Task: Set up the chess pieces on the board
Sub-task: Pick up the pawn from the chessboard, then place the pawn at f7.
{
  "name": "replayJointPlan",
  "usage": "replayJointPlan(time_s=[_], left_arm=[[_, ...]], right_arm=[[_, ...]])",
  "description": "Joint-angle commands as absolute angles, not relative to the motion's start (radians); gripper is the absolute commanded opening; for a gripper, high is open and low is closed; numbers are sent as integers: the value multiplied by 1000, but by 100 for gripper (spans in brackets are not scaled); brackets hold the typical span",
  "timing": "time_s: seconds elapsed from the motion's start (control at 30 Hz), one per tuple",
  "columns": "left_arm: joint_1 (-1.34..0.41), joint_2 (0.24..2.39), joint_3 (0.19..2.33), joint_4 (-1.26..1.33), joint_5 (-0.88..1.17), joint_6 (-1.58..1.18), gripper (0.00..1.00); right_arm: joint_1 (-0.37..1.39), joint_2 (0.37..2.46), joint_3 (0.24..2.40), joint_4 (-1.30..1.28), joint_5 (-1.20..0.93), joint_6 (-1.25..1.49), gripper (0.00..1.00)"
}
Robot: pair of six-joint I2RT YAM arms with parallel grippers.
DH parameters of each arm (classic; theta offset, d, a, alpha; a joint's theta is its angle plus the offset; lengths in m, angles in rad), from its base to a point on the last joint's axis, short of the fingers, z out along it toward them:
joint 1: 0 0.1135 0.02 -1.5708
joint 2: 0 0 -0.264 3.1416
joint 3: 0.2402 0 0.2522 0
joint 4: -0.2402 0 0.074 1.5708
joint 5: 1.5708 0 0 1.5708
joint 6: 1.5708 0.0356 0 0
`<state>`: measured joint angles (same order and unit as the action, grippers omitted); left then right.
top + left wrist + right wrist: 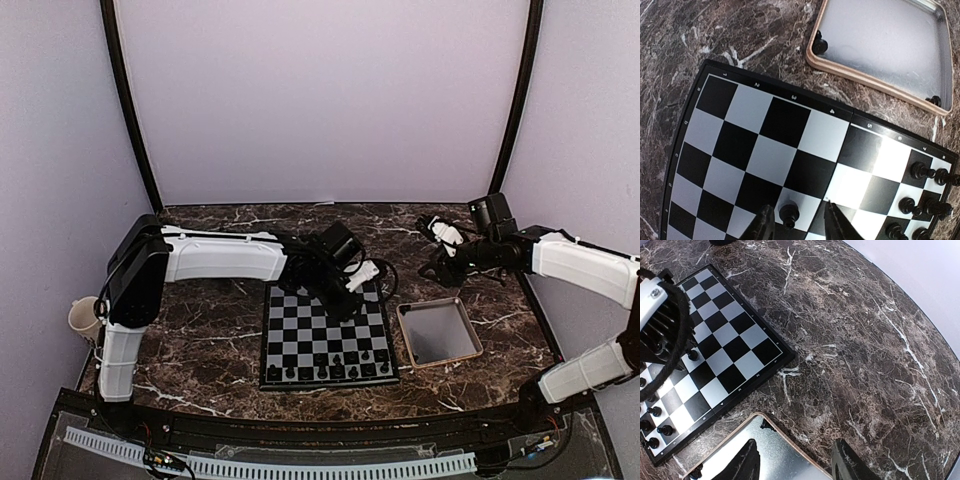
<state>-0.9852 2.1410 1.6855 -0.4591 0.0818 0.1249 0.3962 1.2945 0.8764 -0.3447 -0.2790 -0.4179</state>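
Note:
The board point(300, 325) lies in the middle of the marble table. Several dark chess pieces point(340, 370) stand along its near rows, also seen in the left wrist view point(922, 171). My left gripper point(799, 222) hovers low over the board's far part point(340, 298). Its jaws stand open on either side of one pawn point(789, 214), which stands upright on a pale square, closer to the left finger and touching neither. My right gripper point(795, 465) hangs open and empty above the tray's far corner point(438, 266).
A tan-rimmed metal tray point(404, 335) sits right of the board, with one small dark piece in a corner point(820, 46) and another at its rim point(935, 100). A pale cup point(85, 318) stands at the table's left edge.

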Motion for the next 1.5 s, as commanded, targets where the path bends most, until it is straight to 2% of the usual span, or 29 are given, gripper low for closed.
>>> replayJointPlan(time_s=[0.0,0.27,0.6,0.73,1.07,1.47], left_arm=[[-986,2153,1711,-528,41,143,36],[-986,2167,1711,-526,16,145,25],[-986,2158,1739,-563,78,150,6],[-986,2098,1718,-593,118,147,4],[-986,1873,1484,-613,76,174,4],[-997,1749,1277,-618,101,173,4]], right_arm=[[393,1285,870,-323,-268,-435,50],[393,1290,871,-326,-271,-437,50],[393,1299,867,-327,-267,-444,50],[393,1302,867,-328,-270,-446,50],[393,1319,869,-332,-277,-453,50],[393,1349,872,-340,-278,-459,50]])
